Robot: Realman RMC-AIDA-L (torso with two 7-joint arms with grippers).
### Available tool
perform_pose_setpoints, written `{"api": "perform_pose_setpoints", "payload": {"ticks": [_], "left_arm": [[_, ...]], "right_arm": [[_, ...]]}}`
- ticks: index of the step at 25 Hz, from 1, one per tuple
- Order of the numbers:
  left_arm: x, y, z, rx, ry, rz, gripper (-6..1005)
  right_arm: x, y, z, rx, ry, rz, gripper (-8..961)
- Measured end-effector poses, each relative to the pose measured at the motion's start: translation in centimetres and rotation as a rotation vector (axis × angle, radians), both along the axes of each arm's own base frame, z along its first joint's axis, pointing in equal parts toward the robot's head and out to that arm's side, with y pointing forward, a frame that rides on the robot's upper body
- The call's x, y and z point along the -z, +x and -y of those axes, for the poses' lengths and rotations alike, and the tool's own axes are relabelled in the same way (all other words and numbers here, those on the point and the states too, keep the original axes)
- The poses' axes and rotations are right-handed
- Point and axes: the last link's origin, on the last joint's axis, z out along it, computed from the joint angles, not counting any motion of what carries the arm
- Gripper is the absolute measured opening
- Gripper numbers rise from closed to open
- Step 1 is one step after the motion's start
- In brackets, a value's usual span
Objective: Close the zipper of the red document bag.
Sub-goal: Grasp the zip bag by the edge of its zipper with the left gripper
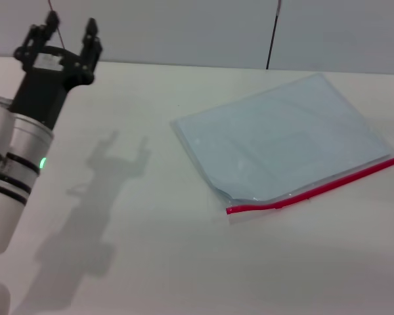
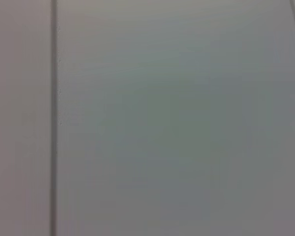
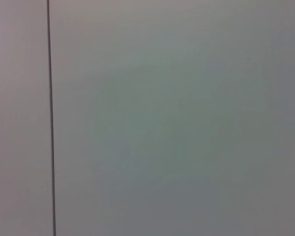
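Note:
The red document bag (image 1: 285, 141), a flat translucent pale-blue pouch, lies on the white table (image 1: 151, 262) at the centre right of the head view. Its zipper (image 1: 318, 189) is a thin red strip along the near long edge, running from the near left corner up to the right. The strip bulges slightly near its left end. My left gripper (image 1: 70, 27) is raised at the far left, well apart from the bag, fingers pointing up and open with nothing between them. The right gripper is out of view. Both wrist views show only a plain pale surface.
A dark vertical cable or seam (image 1: 272, 33) runs down the wall behind the table. The left arm's shadow (image 1: 111, 177) falls on the table between the arm and the bag.

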Motion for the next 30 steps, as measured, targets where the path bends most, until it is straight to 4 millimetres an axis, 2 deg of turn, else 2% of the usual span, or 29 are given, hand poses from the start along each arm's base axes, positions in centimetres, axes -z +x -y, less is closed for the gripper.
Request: {"api": "perform_pose_setpoints", "payload": {"ticks": [5,8,15,20,25,30], "left_arm": [[0.9,1.1,-0.8,0.022,-0.114,-0.050,616],[1.7,2.2,-1.3,0.020,-0.246,-0.114,616],[3.0,6.5,-1.2,0.025,-0.426,-0.397,616],[4.0,9.4,0.6,0.044,-0.485,-0.574,617],[6.0,11.5,3.2,0.089,-0.561,-0.769,617],[7.7,12.4,5.3,0.111,-0.672,-0.929,617]], "right_arm": [[-0.1,0.0,0.0,0.000,0.000,0.002,833],[-0.1,0.1,0.1,0.002,0.000,0.004,833],[-0.1,0.2,0.1,0.005,0.001,0.005,833],[-0.1,0.2,0.1,0.005,0.000,0.005,833],[-0.1,0.2,0.2,0.005,0.000,0.004,833],[-0.1,0.2,0.1,0.003,0.000,0.003,834]]}}
